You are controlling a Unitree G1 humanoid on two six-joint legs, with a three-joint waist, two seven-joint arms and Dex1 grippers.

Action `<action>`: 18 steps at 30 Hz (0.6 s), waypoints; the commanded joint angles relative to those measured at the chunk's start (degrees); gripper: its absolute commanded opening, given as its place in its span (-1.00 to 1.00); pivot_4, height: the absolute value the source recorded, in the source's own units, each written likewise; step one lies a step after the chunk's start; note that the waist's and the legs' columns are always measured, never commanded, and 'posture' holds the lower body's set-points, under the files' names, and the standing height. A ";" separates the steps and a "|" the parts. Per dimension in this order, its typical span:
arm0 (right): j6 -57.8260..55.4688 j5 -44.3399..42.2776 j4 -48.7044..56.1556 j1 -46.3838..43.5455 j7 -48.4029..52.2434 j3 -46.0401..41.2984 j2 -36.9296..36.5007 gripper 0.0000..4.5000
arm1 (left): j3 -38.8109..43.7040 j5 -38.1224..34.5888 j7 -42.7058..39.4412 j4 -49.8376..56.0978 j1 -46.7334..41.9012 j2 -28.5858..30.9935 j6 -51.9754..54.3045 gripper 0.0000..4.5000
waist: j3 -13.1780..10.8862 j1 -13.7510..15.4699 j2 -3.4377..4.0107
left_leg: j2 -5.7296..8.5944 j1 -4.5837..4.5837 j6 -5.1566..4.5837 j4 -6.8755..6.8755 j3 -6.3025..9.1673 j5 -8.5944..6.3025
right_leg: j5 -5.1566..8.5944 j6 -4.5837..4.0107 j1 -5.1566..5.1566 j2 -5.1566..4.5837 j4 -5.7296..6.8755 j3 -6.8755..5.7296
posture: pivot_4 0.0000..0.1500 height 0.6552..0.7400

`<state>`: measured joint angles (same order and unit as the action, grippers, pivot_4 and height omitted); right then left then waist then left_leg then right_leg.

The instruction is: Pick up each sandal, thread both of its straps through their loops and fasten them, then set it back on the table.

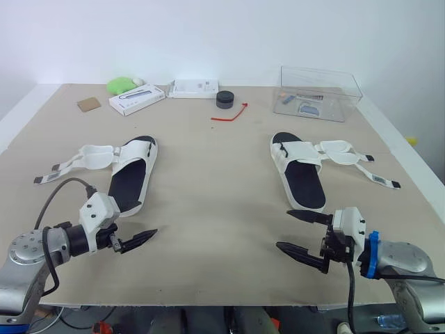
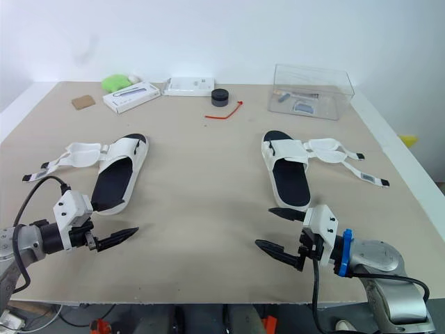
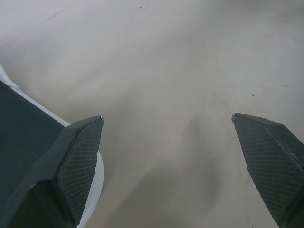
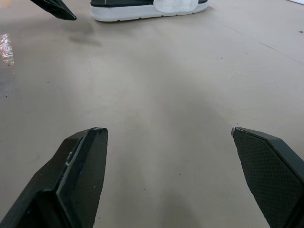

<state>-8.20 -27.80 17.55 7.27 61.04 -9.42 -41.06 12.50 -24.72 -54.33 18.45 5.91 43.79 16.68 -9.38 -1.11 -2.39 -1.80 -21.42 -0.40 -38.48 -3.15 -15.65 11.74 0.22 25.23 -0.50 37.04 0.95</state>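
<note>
Nothing of the task can be counted as done. Both sandals are seen lying flat on the worktop [image 1: 208, 209], soles down and well apart. The left sandal [image 1: 132, 177] has its straps [image 1: 76, 161] splayed outward toward the left edge. The right sandal [image 1: 300, 174] has its straps [image 1: 354, 156] thrown out toward the right edge. No strap is seen passed through a loop, and none is fastened.

The left gripper [image 3: 167, 117] is held low over the bare surface just beside the heel of the left sandal, its fingers spread wide and empty. The right gripper [image 1: 283, 229] is held near the heel of the right sandal, its fingers likewise parted with nothing between them. So the whole sequence is judged to remain for each sandal: lifting, threading two straps, fastening, setting down.

The worktop is a plain beige board, matt and lightly marked. Along its far edge are ranged a brown pad [image 1: 88, 104], a green object [image 1: 122, 85], two white boxes [image 1: 137, 99] [image 1: 195, 88], a black round item [image 1: 224, 99], a red tie [image 1: 231, 113] and a clear plastic box [image 1: 320, 94]. A bare white wall [image 1: 222, 35] is seen behind
</note>
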 commanded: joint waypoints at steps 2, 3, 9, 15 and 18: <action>0.65 -1.03 0.25 -0.79 -0.07 -1.64 -0.07 1.00 | 1.48 -0.85 -0.32 0.84 -0.06 0.29 -0.68 0.99 | 0.00 0.00 0.00 | 0.00 0.00 0.00 0.00 0.00 0.00 | 0.00 0.00 0.00 0.00 0.00 0.00 | 1.00 1.00; 0.77 -0.88 0.12 -0.80 -0.33 -1.57 0.16 1.00 | 1.27 -0.95 -0.39 0.81 -0.37 0.29 -0.61 0.99 | 0.00 0.00 0.00 | 0.00 0.00 0.00 0.00 0.00 0.00 | 0.00 0.00 0.00 0.00 0.00 0.00 | 1.00 1.00; 0.98 -0.63 0.23 -0.53 -1.47 -1.52 0.85 1.00 | 0.74 -1.25 -0.58 0.73 -0.96 0.13 -0.35 0.99 | 0.00 0.00 0.00 | -0.01 0.00 0.00 0.00 0.00 0.00 | 0.00 0.00 0.00 0.01 0.00 0.00 | 1.00 1.00; 0.68 -0.89 0.60 -0.30 -3.61 -1.93 2.27 1.00 | -0.37 -1.28 -2.20 1.37 -0.19 0.49 -0.58 0.99 | 0.00 0.01 0.00 | 0.00 0.00 0.00 0.00 0.00 0.00 | -0.01 0.01 0.00 0.00 0.00 0.00 | 1.00 1.00; 0.49 -0.65 0.89 -0.55 -4.40 -1.71 2.52 1.00 | -0.75 -1.47 -2.59 1.66 -0.42 0.30 -0.38 0.99 | 0.00 0.01 0.00 | 0.00 0.00 0.00 0.00 0.00 0.00 | -0.01 0.01 0.00 0.00 0.00 0.00 | 1.00 1.00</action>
<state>-8.21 -27.84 17.12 6.94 57.08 -9.42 -38.65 11.44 -25.25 -56.68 18.55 5.72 43.78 16.67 -9.38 -1.10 -2.39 -1.80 -21.41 -0.40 -38.48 -3.15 -15.64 11.73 0.23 25.23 -0.50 37.05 0.95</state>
